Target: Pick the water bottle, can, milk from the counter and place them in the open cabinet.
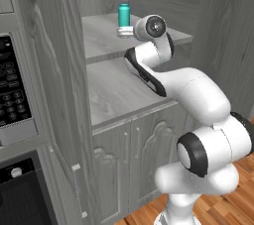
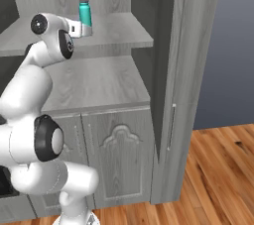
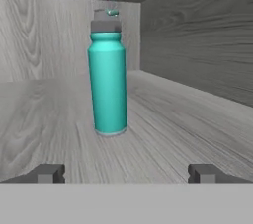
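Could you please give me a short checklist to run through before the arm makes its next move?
1. Water bottle stands upright on the cabinet shelf: ok.
2. Pincer is open, with nothing between its fingertips: ok.
3. Bottle is apart from the fingertips, so pulling back should not tip it: ok.
4. Bottle sits well in from the shelf's front edge: ok, judging by the right base view.
5. Cabinet door stands open beside the arm: ok.
6. Where the can and milk are: cannot tell.

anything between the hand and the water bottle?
Nothing: bare shelf wood between the open hand and the upright water bottle, seen in the hand view.
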